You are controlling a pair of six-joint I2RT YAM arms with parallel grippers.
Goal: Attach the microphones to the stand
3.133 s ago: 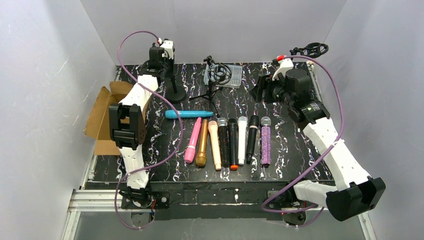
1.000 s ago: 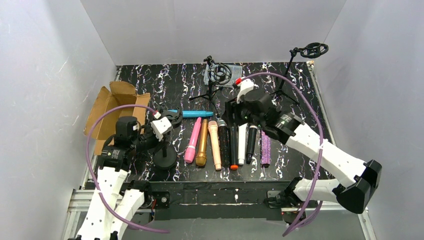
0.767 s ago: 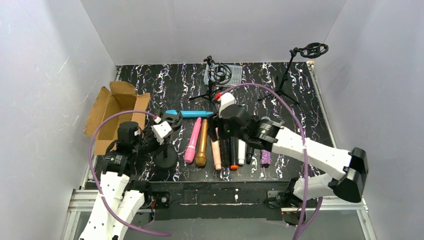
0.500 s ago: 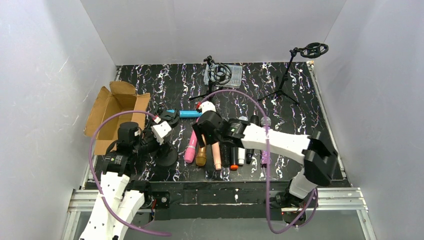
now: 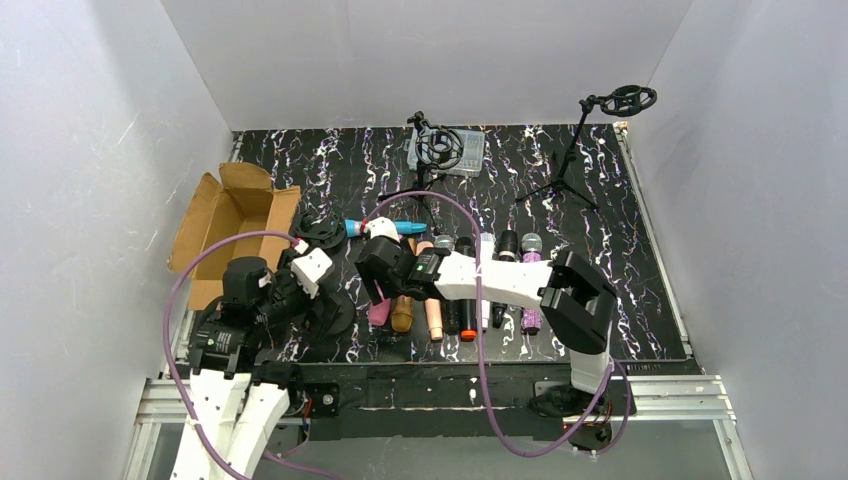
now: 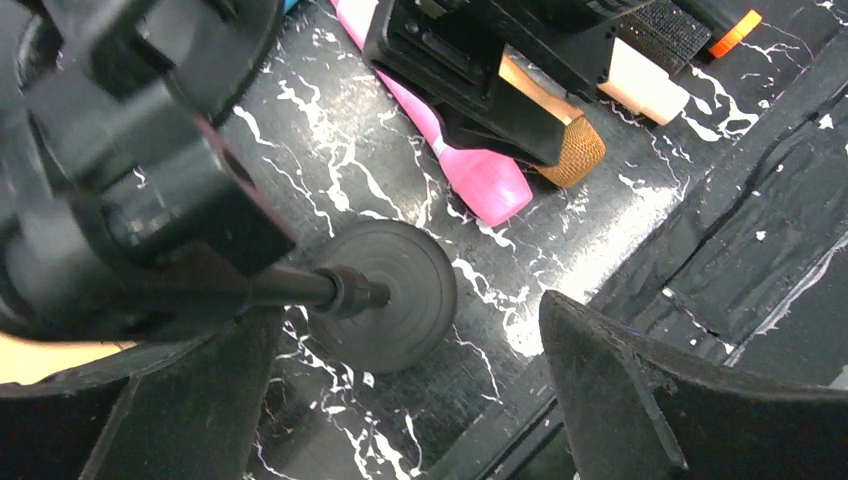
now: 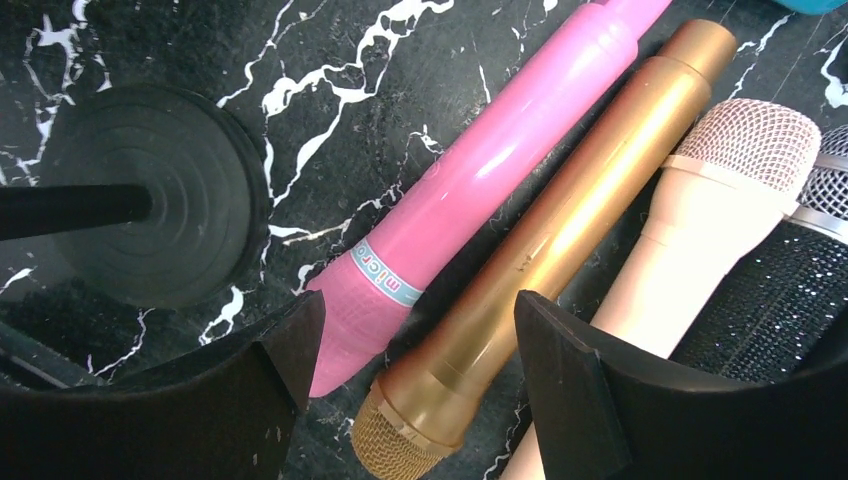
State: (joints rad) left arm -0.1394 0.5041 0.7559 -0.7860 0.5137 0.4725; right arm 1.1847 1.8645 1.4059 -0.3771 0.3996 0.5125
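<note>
The black stand, round base (image 5: 335, 312) (image 6: 385, 295) (image 7: 150, 195) and thin pole, stands upright at the near left, its clip head (image 5: 318, 230) on top. My left gripper (image 5: 325, 300) (image 6: 405, 318) is open wide around the lower pole, not touching it. The microphones lie in a row just right of the stand. My right gripper (image 5: 385, 298) (image 7: 415, 390) hovers open over the head ends of the pink microphone (image 5: 378, 314) (image 7: 480, 190) and the gold one (image 5: 402, 318) (image 7: 560, 230); the gold head lies between its fingers. A teal microphone (image 5: 400, 228) lies crosswise behind them.
The row continues with the peach (image 7: 700, 230), black glitter (image 7: 780, 300), white (image 5: 484, 290) and purple glitter (image 5: 530, 290) microphones. Two tripod stands (image 5: 430, 160) (image 5: 585, 150) and a clear box (image 5: 460, 150) stand at the back. A cardboard box (image 5: 235, 215) sits at the left edge.
My left gripper has opened and let go of the stand's pole. My right arm has come forward, left and down from the back right to the pink and gold ones.
</note>
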